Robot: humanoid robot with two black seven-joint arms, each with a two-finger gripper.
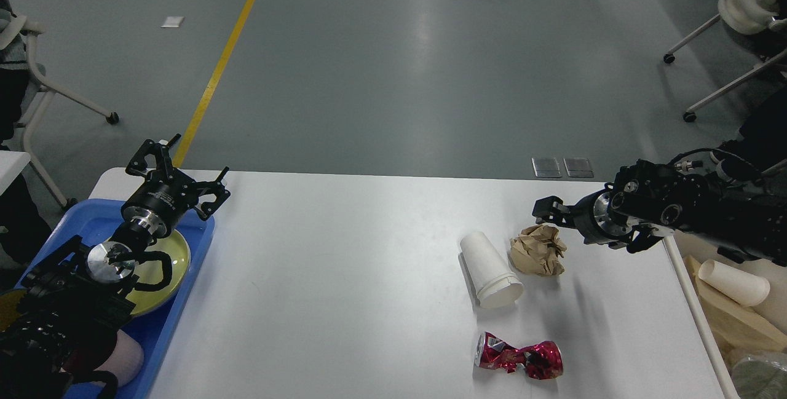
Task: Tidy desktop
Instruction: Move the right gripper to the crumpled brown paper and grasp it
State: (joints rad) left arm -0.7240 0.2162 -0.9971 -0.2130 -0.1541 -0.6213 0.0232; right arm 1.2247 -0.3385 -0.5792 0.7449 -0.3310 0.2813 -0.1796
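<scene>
Left tool (178, 168) spread, crushed can (519, 357) print perhaps unreadable

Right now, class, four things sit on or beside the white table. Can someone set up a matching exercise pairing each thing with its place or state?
Things:
1. white paper cup
2. brown paper ball
3. red can
4. yellow-green plate

Place or state:
A. crushed flat, nearest the front edge of the desktop
B. inside the blue tray
C. lying on its side
D. crumpled, just ahead of the right gripper

Pairs: 1-C, 2-D, 3-A, 4-B
</scene>
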